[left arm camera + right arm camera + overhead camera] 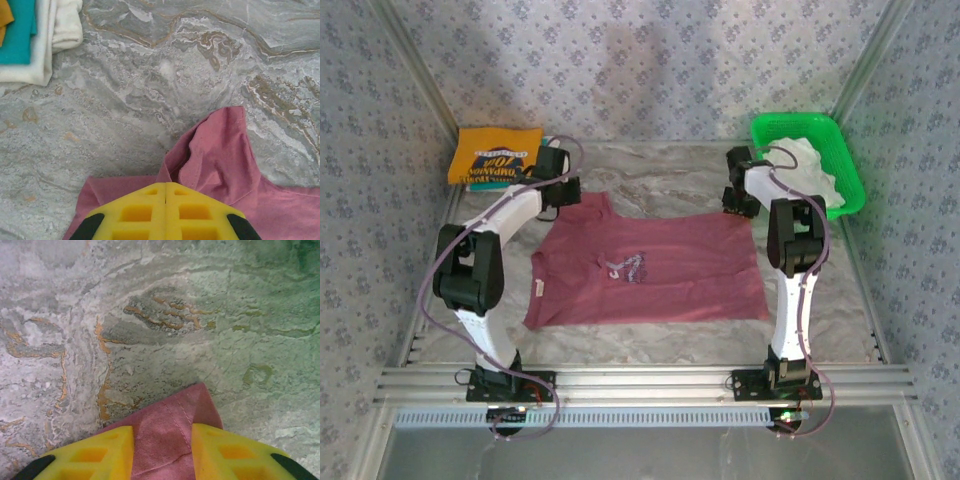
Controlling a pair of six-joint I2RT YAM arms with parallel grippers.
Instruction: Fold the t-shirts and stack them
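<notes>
A maroon t-shirt (650, 265) with a small pale chest print lies spread on the marble table. My left gripper (560, 197) is at its far left corner. In the left wrist view the yellow fingers (135, 210) meet, and the left gripper (165, 186) is shut on a bunched fold of the maroon t-shirt (220, 160). My right gripper (740, 203) is at the far right corner. There the right gripper (162, 432) stands open, with the hemmed corner of the maroon t-shirt (175, 415) lying between its fingers. A folded yellow-orange t-shirt (495, 155) with dark-blue lettering tops a stack at the far left.
A teal shirt (17, 30) and a white shirt (45, 50) show in that stack's lower layers. A green mesh basket (850, 165) holding white cloth (815, 170) stands at the far right. Patterned walls close in the table on three sides.
</notes>
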